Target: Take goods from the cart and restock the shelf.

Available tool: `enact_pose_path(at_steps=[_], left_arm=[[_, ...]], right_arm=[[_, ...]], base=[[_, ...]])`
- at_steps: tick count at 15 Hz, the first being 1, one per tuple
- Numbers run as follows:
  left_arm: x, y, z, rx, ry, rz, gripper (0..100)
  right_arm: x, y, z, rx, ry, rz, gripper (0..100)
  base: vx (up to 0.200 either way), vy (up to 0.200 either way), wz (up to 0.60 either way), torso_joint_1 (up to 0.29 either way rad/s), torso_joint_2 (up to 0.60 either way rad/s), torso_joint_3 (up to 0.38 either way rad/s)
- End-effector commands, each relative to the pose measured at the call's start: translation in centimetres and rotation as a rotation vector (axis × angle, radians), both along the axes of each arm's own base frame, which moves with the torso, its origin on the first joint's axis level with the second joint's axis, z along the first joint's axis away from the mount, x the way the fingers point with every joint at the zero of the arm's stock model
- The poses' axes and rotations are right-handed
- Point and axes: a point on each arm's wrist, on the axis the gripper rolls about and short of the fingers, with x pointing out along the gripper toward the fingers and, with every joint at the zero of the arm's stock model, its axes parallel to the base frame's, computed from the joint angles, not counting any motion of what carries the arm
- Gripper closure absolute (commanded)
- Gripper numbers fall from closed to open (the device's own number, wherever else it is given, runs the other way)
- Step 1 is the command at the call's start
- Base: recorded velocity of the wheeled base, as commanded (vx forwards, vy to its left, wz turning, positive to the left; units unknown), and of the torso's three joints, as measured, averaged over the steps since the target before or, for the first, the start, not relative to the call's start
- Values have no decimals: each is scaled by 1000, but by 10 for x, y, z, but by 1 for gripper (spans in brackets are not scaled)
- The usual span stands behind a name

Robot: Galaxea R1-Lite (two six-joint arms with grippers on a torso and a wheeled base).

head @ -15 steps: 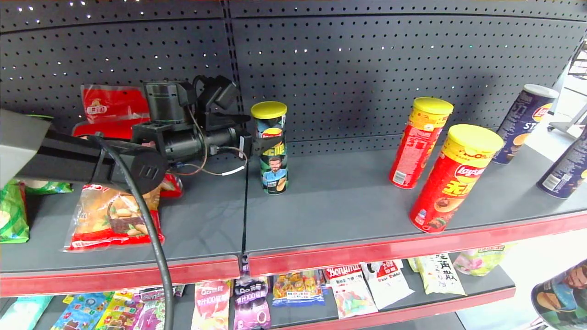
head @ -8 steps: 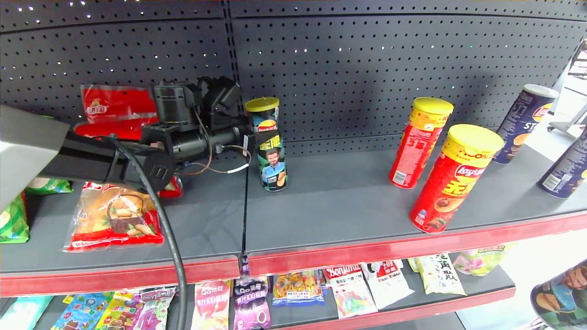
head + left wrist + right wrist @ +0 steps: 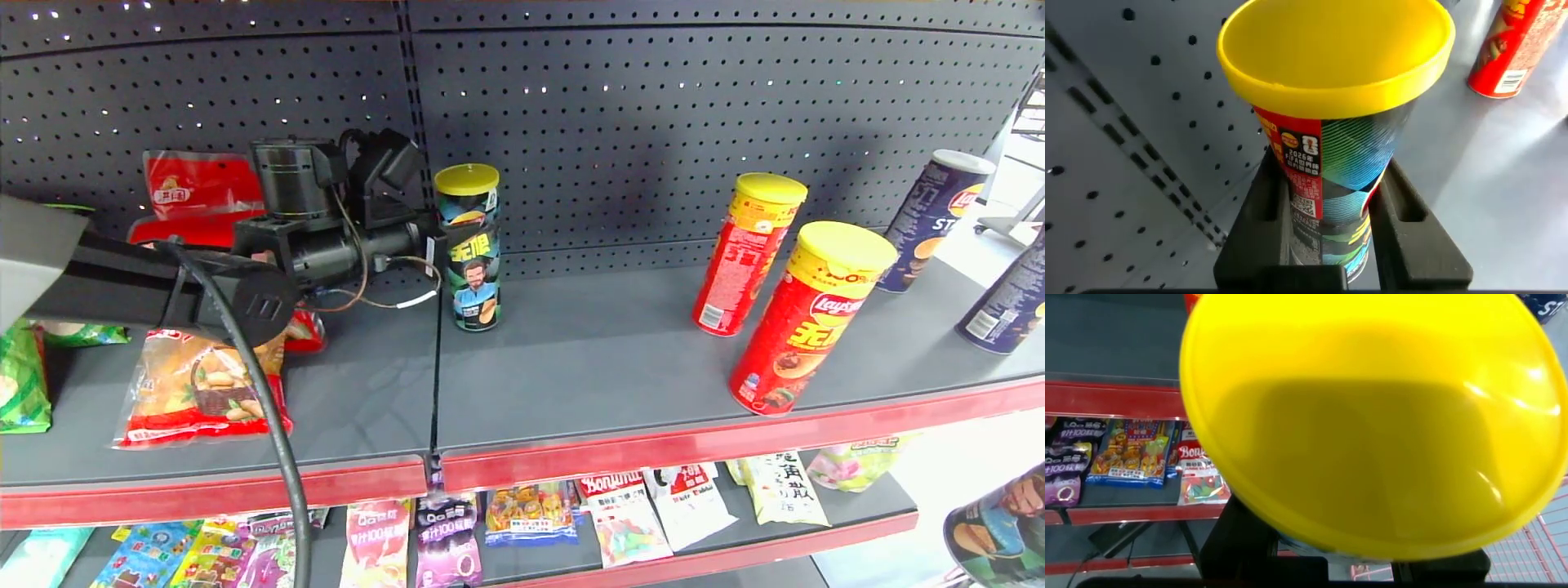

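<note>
Fingers (image 3: 442, 245) of the left arm are clamped on a green can (image 3: 472, 253) with a yellow lid in the head view. The can is upright at the back of the top shelf (image 3: 612, 359), close to the back wall (image 3: 653, 122) and well apart from the nearest red can (image 3: 747, 253). Its bottom looks to be on the shelf, but from this angle I cannot be sure. That is where things could go wrong. If the fingers let go while the can is still a bit off the shelf, it may drop and tip over. If the arm pulls back before the fingers open wide, it may drag the can and knock it down. A tall thin can falls easily. The fingers hold it from its left side, about halfway up.

From the left wrist, the green can (image 3: 1339, 122) sits right between the two black fingers (image 3: 1261, 220). One is on each side and both touch it. The yellow lid is above them. The can is in the middle of the grip and not crooked, so it should come free cleanly.

From the right wrist, the right arm's fingers (image 3: 1237, 551) poke out from under the big yellow lid of a second can (image 3: 1372, 416). They are clamped on it, one on each side. This can hangs in the air in front of the shelf. If that grip slips, the can could fall to the floor.
</note>
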Motion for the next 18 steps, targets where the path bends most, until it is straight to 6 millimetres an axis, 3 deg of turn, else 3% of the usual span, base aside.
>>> enact_pose_path(at_steps=[1, 5, 8, 15, 18], left_arm=[[-26, 9, 11, -4, 0, 1, 100], [-74, 6, 22, -98, 86, 3, 100], [-95, -1, 8, -71, 128, 12, 100], [-116, 4, -14, 1, 134, 4, 100], [-124, 2, -11, -5, 128, 7, 100]], right_arm=[[1, 0, 1, -1, 0, 1, 100], [1, 0, 0, -1, 6, 1, 100], [2, 0, 0, -1, 11, 2, 100], [4, 0, -1, -1, 22, 1, 100], [4, 0, 0, -1, 22, 1, 100]], base=[[0, 0, 0, 0, 0, 0], [0, 0, 0, 0, 0, 0], [0, 0, 0, 0, 0, 0], [0, 0, 0, 0, 0, 0], [0, 0, 0, 0, 0, 0]])
